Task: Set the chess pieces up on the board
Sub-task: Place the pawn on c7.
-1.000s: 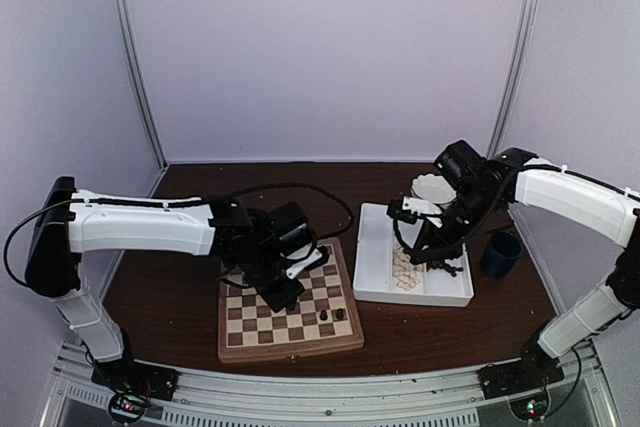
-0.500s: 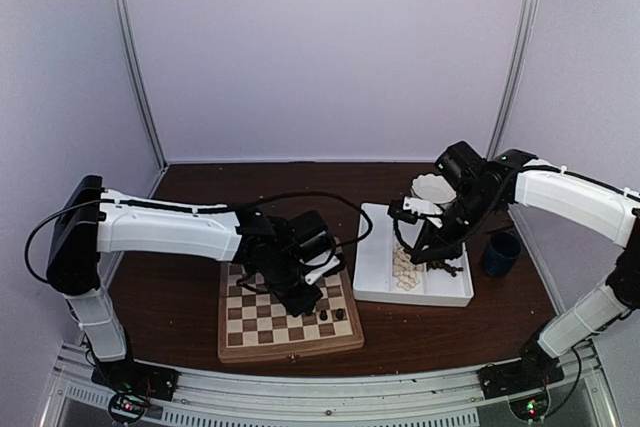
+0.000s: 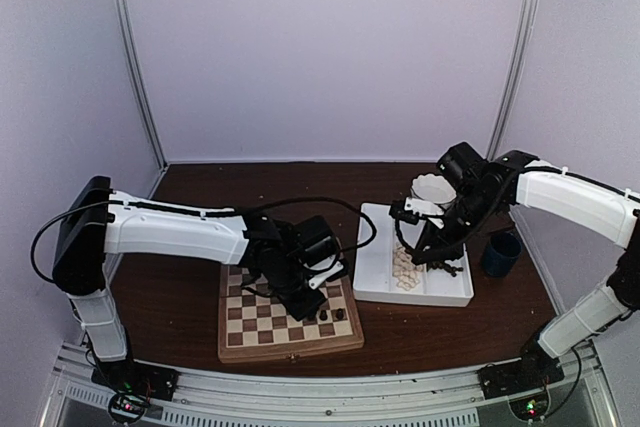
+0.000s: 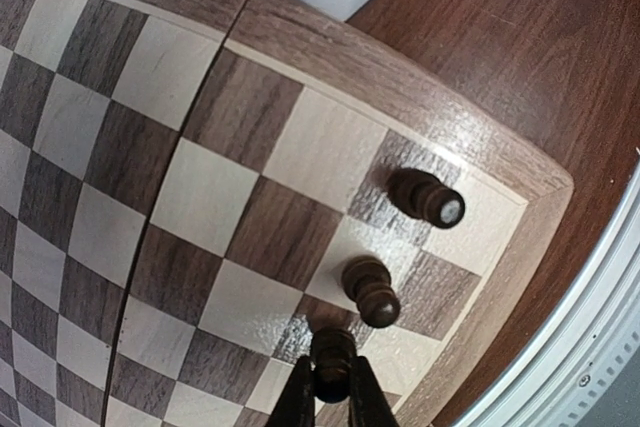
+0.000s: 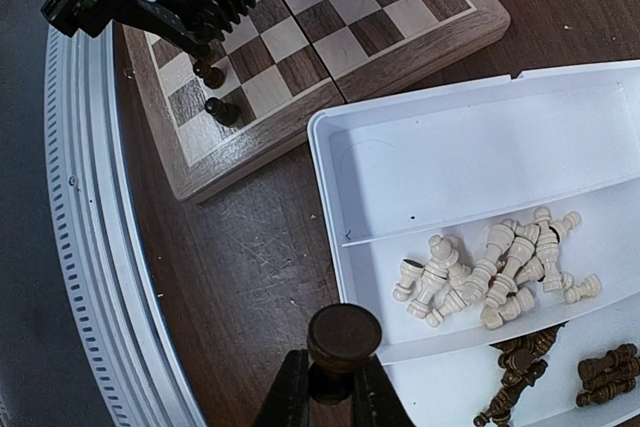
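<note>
The left gripper was shut narrowly on a dark brown piece over the board, which lay near the desk's front edge. Beside it stood two dark pieces. The right gripper held another dark piece at the white divided tray.

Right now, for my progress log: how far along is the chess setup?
Barely started. Done: two dark pieces stand at one corner of the board. In hand: the left end effector grips a third dark piece beside them; the right end effector holds another dark piece by the tray. Left: cream pieces and other dark pieces lie in it.
</note>
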Controlling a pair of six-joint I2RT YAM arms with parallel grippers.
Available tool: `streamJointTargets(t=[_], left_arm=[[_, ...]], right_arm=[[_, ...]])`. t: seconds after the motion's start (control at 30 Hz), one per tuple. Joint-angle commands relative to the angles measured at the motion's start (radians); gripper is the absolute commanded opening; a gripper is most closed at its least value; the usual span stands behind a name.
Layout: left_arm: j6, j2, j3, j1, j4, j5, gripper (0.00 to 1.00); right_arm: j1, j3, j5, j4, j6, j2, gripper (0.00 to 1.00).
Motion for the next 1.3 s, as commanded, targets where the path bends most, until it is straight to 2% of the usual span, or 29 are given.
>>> streamJointTargets(t=[0.0, 0.57, 0.8, 1.1, 1.27], left_arm=[[-0.008, 0.009, 0.026, -0.007, 0.008, -0.011, 0.05], [-0.012, 0.022, 0.021, -0.008, -0.004, -0.017, 0.06], [-0.012, 0.017, 0.028, -0.008, -0.018, -0.027, 0.23], [-0.004, -0.017, 0.061, -0.007, -0.054, -0.035, 0.28], [0.034, -0.107, 0.116, 0.001, -0.132, -0.133, 0.33]], right_arm=[[-0.005, -0.003, 0.008, 0.008, 0.003, -0.019, 0.08], [-0.005, 0.005, 0.008, 0.000, 0.005, -0.016, 0.08], [-0.005, 0.004, 0.006, 0.001, 0.003, -0.016, 0.08], [-0.005, 0.008, 0.009, -0.007, 0.002, -0.023, 0.08], [-0.005, 0.054, -0.018, -0.045, -0.008, -0.017, 0.09]])
